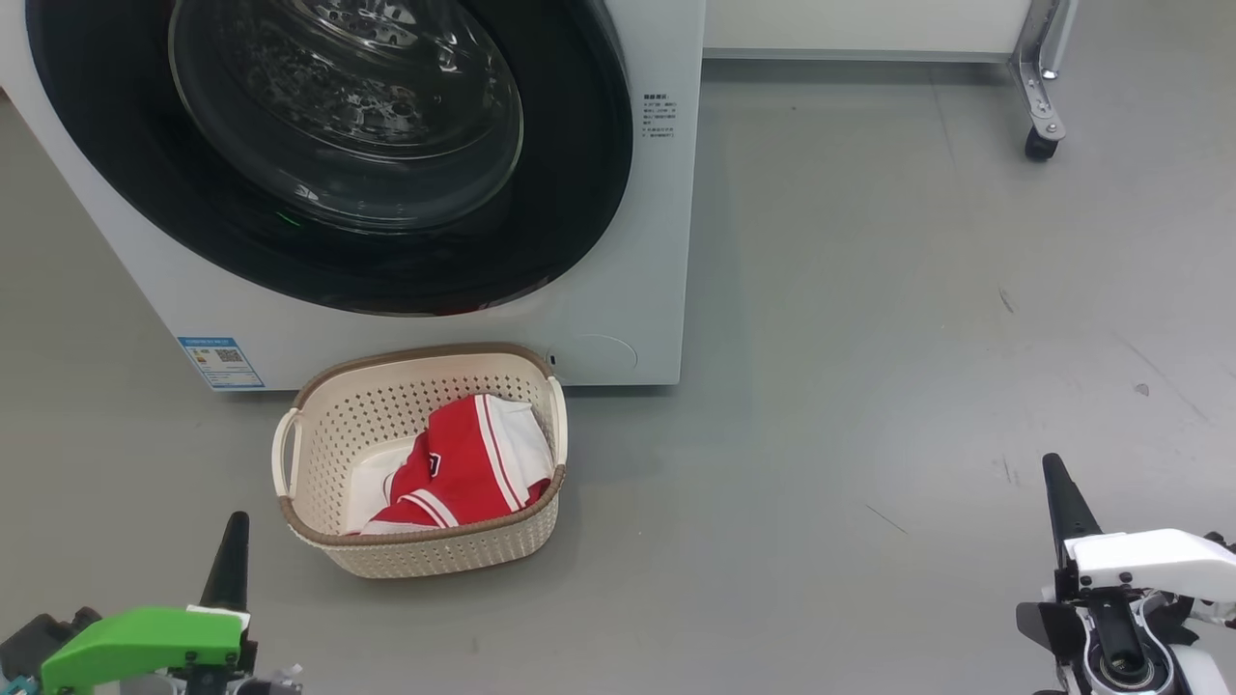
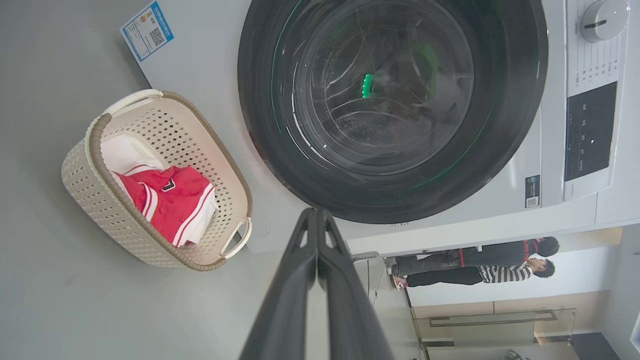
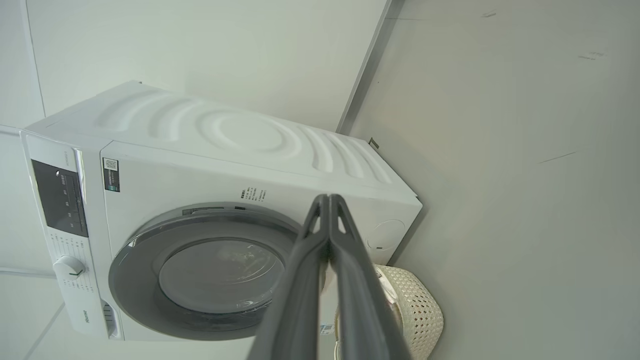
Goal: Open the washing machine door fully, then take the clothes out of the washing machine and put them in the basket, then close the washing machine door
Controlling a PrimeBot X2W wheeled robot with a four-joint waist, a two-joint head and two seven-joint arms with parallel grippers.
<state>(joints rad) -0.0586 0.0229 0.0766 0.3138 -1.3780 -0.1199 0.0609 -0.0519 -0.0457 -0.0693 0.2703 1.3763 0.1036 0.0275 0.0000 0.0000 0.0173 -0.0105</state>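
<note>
The clothes [image 1: 463,463] lie in the basket [image 1: 406,353], on the floor [image 1: 869,338] just in front of the washer [image 1: 637,319], its door [image 1: 193,222] closed. They look light, soft and limp; a raised fold near the top would suit a pinch. The left tool [image 1: 235,541] and right tool [image 1: 1060,483] are clenched empty, nearer, either side.

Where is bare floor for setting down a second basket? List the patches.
Widest: grey floor right of the white front-loading washing machine and cream perforated plastic basket, up to the metal castor leg. Narrower: floor left of the basket, below the blue label. Crowded: between basket and machine front.
</note>
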